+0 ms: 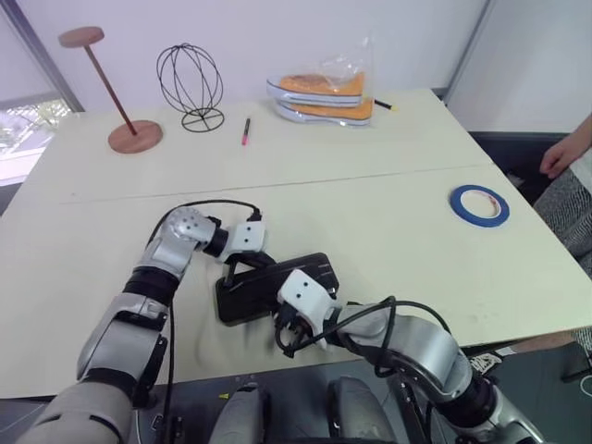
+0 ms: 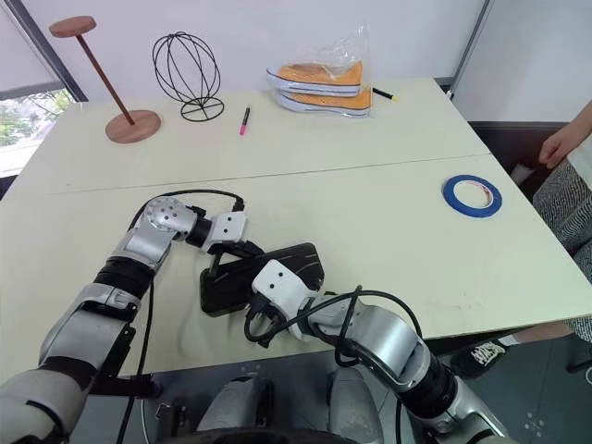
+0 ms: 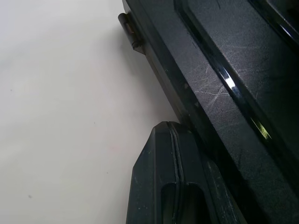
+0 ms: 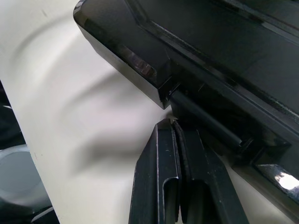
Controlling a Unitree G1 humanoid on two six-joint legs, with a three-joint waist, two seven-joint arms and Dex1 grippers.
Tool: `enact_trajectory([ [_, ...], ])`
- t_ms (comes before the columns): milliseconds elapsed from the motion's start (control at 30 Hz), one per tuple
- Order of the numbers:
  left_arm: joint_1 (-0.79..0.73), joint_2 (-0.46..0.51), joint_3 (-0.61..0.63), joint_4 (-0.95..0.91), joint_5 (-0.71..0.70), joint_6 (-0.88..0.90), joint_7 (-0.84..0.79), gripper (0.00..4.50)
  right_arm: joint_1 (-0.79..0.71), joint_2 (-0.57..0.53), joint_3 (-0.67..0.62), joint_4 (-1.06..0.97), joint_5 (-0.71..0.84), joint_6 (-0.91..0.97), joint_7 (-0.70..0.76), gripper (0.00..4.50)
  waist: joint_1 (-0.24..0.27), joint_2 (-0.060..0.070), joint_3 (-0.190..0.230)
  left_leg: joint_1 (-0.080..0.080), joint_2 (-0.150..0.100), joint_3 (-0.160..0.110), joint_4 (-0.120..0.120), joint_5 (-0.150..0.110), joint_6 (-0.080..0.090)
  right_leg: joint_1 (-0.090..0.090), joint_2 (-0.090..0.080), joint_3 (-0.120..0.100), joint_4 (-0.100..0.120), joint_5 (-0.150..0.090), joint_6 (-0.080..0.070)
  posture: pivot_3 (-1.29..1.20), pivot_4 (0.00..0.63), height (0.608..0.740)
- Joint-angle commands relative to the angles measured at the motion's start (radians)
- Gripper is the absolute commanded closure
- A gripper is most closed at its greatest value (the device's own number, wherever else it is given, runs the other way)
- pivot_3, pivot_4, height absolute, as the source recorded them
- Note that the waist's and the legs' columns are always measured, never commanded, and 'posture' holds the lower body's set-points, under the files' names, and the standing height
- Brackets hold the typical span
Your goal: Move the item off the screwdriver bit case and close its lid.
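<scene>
At the far left of the table (image 1: 83, 305) stand a wooden stand (image 1: 106, 88) and a wire globe (image 1: 189, 85), with a pink pen (image 1: 246, 130) just to the right of them; none of these matter to us here.

Coming in toward the near edge, our left gripper (image 1: 228, 269) is down at the far long edge of the case (image 1: 319, 272). In the left wrist view its fingers (image 3: 173, 186) look pressed together, tip right against the case's dark side wall, close by a small hinge knuckle. We read them as closed on nothing, nudging or steadying.

The case lies with its long axis running left to right and slightly away from us. Its lid (image 2: 277, 264) appears down over the body, dark and flat; whether the latch has caught we cannot tell.

Our right gripper (image 1: 285, 333) sits at the near long edge of the case, toward its middle. Its fingers (image 4: 177, 182) are shut together with nothing between them, tips touching the rim where lid meets body. So the case lies just ahead of this gripper and on the near side of the left one, pinned between the two. Both are equally near; the right one is better placed to press the near edge down, we judge.

Farther back stand the bagged shoes (image 1: 326, 95). Far to the right, well apart from the case, the tape (image 1: 479, 204) lies flat, already off it. A person's hand (image 1: 564, 153) shows at the right edge.
</scene>
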State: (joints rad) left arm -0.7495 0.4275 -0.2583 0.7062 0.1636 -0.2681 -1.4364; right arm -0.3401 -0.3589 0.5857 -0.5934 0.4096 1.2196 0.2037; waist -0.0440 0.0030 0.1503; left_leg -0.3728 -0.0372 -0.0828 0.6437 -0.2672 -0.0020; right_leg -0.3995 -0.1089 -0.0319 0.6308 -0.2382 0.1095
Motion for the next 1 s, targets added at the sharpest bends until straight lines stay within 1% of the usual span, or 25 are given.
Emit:
enact_trajectory([
  [33, 0.114, -0.083, -0.184, 0.117, 0.078, -0.097, -0.066, 4.50, -0.106, -0.001, -0.132, 0.008, -0.121, -0.082, -0.079, 4.42, 0.001, 0.006, -0.004, 0.000, 0.000, 0.000, 0.000, 0.000, 0.000, 0.000, 0.000, 0.000, 0.000, -0.001, 0.002, 0.00, 0.150, 0.740],
  [133, 0.081, -0.106, -0.151, 0.157, 0.073, -0.108, -0.028, 4.50, -0.108, 0.002, -0.131, 0.010, -0.118, -0.082, -0.078, 4.42, 0.005, 0.012, -0.008, 0.001, 0.000, 0.000, 0.000, 0.000, 0.000, 0.002, 0.000, 0.000, 0.000, -0.003, 0.005, 0.00, 0.150, 0.740],
  [300, 0.008, -0.151, -0.091, 0.211, 0.040, -0.095, 0.026, 4.50, -0.125, 0.008, -0.120, 0.039, -0.117, -0.100, -0.072, 4.42, 0.014, 0.012, -0.008, 0.001, 0.000, -0.001, 0.001, 0.000, 0.000, 0.003, -0.001, -0.001, 0.000, -0.004, 0.006, 0.00, 0.150, 0.740],
  [433, -0.036, -0.147, -0.065, 0.243, 0.029, -0.096, 0.047, 4.50, -0.144, -0.019, -0.088, 0.041, -0.108, -0.104, -0.033, 4.42, 0.031, 0.009, -0.007, 0.002, 0.000, -0.001, 0.002, 0.000, 0.000, 0.004, -0.001, -0.001, 0.000, -0.003, 0.006, 0.00, 0.150, 0.740],
  [600, -0.056, -0.066, 0.014, 0.230, -0.022, -0.052, 0.073, 4.50, -0.149, -0.106, -0.089, 0.003, -0.074, -0.088, 0.055, 4.42, 0.033, 0.007, -0.005, -0.001, -0.001, -0.002, 0.003, 0.000, 0.000, 0.002, -0.001, -0.001, 0.000, -0.003, 0.006, 0.00, 0.150, 0.740],
  [700, -0.059, -0.022, 0.055, 0.217, -0.045, -0.030, 0.116, 4.50, -0.152, -0.147, -0.100, -0.007, -0.052, -0.087, 0.099, 4.42, 0.032, 0.002, -0.001, -0.001, -0.001, -0.002, 0.002, 0.000, 0.000, 0.002, -0.002, -0.002, 0.000, -0.003, 0.006, 0.00, 0.150, 0.740],
  [900, -0.083, 0.075, 0.151, 0.203, -0.082, 0.000, 0.300, 4.50, -0.143, -0.219, -0.141, -0.044, -0.011, -0.075, 0.196, 4.42, 0.027, -0.006, 0.008, -0.004, 0.000, -0.003, 0.001, 0.000, 0.000, -0.002, 0.000, -0.002, 0.000, -0.003, 0.006, 0.00, 0.150, 0.740],
  [967, -0.076, 0.098, 0.204, 0.151, -0.124, 0.043, 0.358, 4.50, -0.143, -0.252, -0.167, -0.060, 0.002, -0.073, 0.239, 4.42, 0.029, -0.009, 0.012, -0.011, 0.000, -0.003, 0.001, 0.000, 0.000, -0.010, 0.001, -0.002, 0.000, -0.003, 0.006, 0.00, 0.150, 0.740],
  [1000, -0.070, 0.104, 0.225, 0.123, -0.143, 0.068, 0.376, 4.50, -0.143, -0.266, -0.178, -0.065, 0.007, -0.074, 0.257, 4.42, 0.029, -0.009, 0.014, -0.016, 0.000, -0.003, 0.002, 0.000, -0.001, -0.014, 0.001, -0.002, 0.001, -0.001, 0.002, 0.00, 0.150, 0.740],
])
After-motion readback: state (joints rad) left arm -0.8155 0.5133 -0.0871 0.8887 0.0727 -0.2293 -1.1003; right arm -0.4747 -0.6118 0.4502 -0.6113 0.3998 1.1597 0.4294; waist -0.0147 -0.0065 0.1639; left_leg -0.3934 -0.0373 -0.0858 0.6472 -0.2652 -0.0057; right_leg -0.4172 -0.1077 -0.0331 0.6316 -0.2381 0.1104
